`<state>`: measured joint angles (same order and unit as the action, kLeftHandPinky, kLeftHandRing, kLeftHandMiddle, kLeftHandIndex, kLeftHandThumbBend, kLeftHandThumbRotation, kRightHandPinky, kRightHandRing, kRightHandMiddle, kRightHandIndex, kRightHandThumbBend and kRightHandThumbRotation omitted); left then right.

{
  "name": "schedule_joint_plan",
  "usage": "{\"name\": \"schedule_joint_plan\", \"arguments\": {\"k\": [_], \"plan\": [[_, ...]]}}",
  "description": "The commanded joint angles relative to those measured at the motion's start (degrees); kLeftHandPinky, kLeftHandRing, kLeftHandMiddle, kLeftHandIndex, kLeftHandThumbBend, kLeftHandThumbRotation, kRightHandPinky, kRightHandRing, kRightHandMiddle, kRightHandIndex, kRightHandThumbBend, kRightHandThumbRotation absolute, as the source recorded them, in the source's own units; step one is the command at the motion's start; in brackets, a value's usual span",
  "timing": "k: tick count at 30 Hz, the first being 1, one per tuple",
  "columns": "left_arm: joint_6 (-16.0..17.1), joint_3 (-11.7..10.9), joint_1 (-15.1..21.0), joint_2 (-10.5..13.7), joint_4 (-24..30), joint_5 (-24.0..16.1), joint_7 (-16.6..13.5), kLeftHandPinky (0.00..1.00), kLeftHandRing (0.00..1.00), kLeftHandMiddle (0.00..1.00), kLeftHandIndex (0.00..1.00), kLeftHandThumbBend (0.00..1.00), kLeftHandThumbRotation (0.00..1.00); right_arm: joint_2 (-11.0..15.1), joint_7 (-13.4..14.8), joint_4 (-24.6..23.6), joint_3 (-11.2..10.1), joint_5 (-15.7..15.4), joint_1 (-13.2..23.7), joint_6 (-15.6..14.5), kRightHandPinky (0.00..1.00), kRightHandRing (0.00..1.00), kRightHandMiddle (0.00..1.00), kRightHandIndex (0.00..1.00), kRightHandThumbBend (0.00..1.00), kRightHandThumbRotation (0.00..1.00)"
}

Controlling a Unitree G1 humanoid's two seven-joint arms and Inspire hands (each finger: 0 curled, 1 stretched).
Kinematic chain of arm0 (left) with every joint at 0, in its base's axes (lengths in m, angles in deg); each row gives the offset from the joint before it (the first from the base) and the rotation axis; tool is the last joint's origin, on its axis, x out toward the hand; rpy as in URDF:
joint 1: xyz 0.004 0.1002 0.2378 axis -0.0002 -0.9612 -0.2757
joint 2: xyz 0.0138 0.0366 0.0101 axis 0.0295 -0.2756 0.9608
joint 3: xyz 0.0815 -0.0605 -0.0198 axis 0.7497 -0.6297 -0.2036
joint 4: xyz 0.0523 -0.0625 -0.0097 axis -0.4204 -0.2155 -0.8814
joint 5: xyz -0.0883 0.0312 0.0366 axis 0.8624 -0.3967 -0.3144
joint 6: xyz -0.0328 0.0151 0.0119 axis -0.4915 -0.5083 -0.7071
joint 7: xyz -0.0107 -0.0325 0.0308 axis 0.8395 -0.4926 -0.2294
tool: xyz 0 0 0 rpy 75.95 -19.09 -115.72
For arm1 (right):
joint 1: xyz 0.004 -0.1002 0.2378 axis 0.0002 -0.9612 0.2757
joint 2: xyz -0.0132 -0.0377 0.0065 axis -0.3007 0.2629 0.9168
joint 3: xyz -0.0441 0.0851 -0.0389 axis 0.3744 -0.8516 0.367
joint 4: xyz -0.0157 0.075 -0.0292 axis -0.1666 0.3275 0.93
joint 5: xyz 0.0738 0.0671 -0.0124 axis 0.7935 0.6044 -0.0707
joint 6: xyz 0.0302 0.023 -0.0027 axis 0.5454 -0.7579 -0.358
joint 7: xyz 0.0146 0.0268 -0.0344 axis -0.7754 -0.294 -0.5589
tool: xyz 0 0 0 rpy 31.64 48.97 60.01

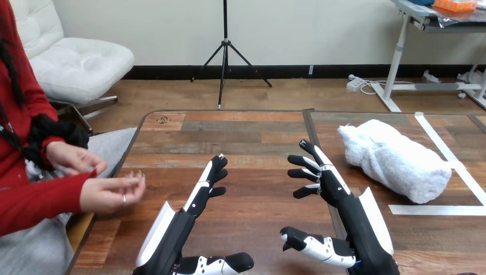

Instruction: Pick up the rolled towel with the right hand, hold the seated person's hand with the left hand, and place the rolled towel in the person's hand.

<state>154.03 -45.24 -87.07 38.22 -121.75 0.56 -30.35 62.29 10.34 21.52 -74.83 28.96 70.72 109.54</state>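
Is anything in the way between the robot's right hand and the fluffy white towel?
Nothing visible is. The open right hand is over the brown wooden table, and the white rolled towel lies on the table a little to its right, not touching it. Only bare wood shows between them.

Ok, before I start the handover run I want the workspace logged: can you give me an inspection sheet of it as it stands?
Surface: wooden table, bare planks between the arms.
Job's things: rolled towel, white, lying on the table's right part, untouched. The person's hands are close together at the table's left edge.
Clutter: white tape strips stuck flat on the table beside the towel.
Hands: left hand open, fingers straight, holding nothing; right hand open, fingers spread, apart from the towel.
Cables: nothing seen on the table.
Surroundings: a person seated at the table's left side.
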Motion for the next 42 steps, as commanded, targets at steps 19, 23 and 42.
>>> {"name": "schedule_joint_plan", "arguments": {"k": [19,23,42], "plan": [[0.4,-0.5,2.5,-0.1,0.6,2.3,1.7,0.91,0.95,0.97,0.99,1.00,0.67,0.5,0.4,-2.4,-1.9,-0.1,1.8,0.3,0.62,0.80,0.88,0.95,0.96,0.70],[0.3,-0.6,2.5,-0.3,0.7,2.0,1.4,0.91,0.95,0.97,0.99,1.00,0.67,0.6,0.4,-3.0,-2.3,0.3,1.9,0.0,0.62,0.79,0.87,0.95,0.97,0.71],[-0.3,-0.4,3.0,-1.1,0.3,1.8,1.6,0.92,0.96,0.98,1.00,1.00,0.67,2.0,4.0,-7.7,-7.8,-2.3,4.1,-3.4,0.65,0.78,0.85,0.92,1.00,0.64]]}}
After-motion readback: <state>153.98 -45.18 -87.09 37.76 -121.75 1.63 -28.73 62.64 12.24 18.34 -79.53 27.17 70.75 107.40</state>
